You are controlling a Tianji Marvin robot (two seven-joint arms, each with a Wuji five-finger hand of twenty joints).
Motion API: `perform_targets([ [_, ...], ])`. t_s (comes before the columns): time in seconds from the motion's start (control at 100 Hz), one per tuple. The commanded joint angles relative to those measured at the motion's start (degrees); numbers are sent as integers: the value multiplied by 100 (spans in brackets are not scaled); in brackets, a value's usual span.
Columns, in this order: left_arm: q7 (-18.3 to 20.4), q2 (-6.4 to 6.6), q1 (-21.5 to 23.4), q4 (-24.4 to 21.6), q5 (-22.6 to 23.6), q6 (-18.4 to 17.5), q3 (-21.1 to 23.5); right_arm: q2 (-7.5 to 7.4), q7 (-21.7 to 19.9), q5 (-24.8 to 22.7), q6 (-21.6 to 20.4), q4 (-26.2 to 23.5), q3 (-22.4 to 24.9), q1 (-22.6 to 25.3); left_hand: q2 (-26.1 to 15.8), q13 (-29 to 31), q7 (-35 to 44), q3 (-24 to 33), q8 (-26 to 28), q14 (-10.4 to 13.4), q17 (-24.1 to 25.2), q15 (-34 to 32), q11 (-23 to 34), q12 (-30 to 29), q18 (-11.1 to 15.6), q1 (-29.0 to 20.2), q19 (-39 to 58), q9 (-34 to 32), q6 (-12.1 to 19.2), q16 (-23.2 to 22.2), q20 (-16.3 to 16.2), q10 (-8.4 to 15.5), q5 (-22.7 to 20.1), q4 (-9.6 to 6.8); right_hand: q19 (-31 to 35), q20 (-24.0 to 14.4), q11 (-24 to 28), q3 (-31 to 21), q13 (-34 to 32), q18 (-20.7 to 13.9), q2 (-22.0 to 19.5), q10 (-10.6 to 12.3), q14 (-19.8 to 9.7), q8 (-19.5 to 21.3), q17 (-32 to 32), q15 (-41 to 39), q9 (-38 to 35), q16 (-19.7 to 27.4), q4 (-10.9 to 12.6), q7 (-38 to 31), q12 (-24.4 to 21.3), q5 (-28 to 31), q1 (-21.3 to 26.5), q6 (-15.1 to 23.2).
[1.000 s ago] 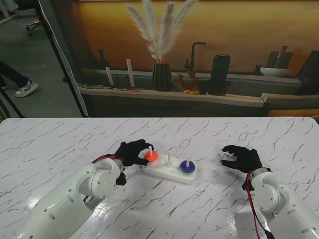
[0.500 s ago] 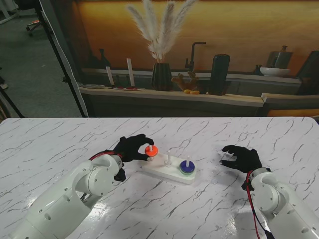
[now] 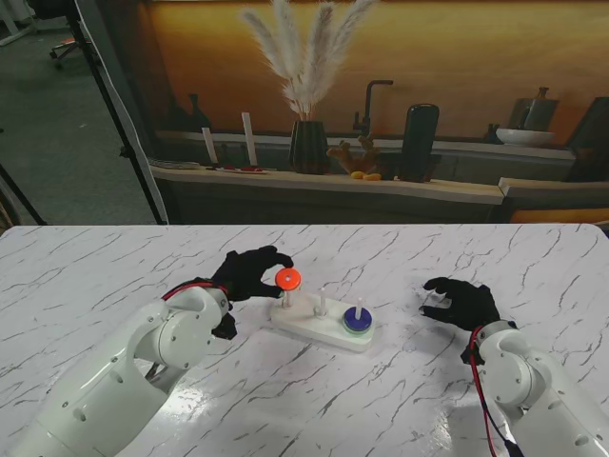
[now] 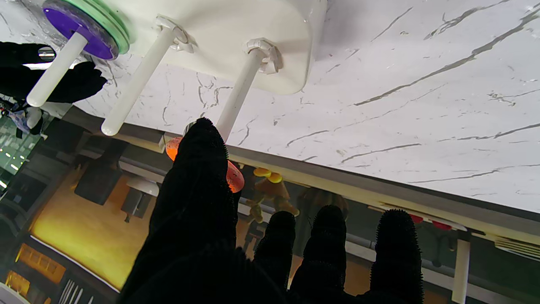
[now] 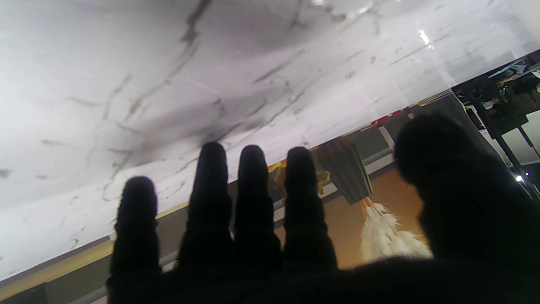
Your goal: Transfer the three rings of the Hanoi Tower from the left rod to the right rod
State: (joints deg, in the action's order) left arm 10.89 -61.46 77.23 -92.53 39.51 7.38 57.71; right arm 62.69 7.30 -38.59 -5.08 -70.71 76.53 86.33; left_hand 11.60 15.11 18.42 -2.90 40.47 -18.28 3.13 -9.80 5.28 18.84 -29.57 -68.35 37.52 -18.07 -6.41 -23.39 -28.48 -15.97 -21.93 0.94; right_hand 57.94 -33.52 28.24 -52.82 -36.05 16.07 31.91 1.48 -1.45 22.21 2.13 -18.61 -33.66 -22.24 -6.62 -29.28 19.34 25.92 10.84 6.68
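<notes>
Our left hand (image 3: 249,273) pinches the orange ring (image 3: 287,278) at frame centre, just above the left rod (image 3: 285,301). The right rod (image 3: 359,313) stands lower right of it; our right hand (image 3: 463,302) is spread, empty.

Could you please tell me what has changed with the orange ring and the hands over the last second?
The left robot hand, shut on the orange ring, has lifted it up the left rod from the white base to the rod's top. The purple ring stayed on the right rod, and the right robot hand kept still, open.
</notes>
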Motion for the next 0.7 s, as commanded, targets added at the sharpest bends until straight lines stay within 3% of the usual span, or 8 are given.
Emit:
perform_targets([
  [0.0, 71, -6, 21, -79, -59, -135, 16, 56, -14, 17, -2, 63, -54, 55, -324, 70, 252, 256, 212, -90, 24, -69, 21, 40, -260, -413, 206, -99, 66, -66, 30, -47, -262, -38, 121, -24, 94, -87, -106, 560, 87, -1, 251, 67, -73, -153, -85, -54, 186, -89, 18, 124, 59, -51],
  [0.69, 143, -47, -221, -160, -423, -97, -341, 65, 19, 38, -5, 62, -29, 72, -328, 63, 225, 251, 218, -88, 34, -51, -6, 37, -259, -391, 186, -103, 50, -58, 50, -45, -291, -33, 119, -24, 97, -88, -106, 563, 81, -2, 251, 67, -72, -153, -90, -54, 186, -89, 19, 123, 60, -58],
])
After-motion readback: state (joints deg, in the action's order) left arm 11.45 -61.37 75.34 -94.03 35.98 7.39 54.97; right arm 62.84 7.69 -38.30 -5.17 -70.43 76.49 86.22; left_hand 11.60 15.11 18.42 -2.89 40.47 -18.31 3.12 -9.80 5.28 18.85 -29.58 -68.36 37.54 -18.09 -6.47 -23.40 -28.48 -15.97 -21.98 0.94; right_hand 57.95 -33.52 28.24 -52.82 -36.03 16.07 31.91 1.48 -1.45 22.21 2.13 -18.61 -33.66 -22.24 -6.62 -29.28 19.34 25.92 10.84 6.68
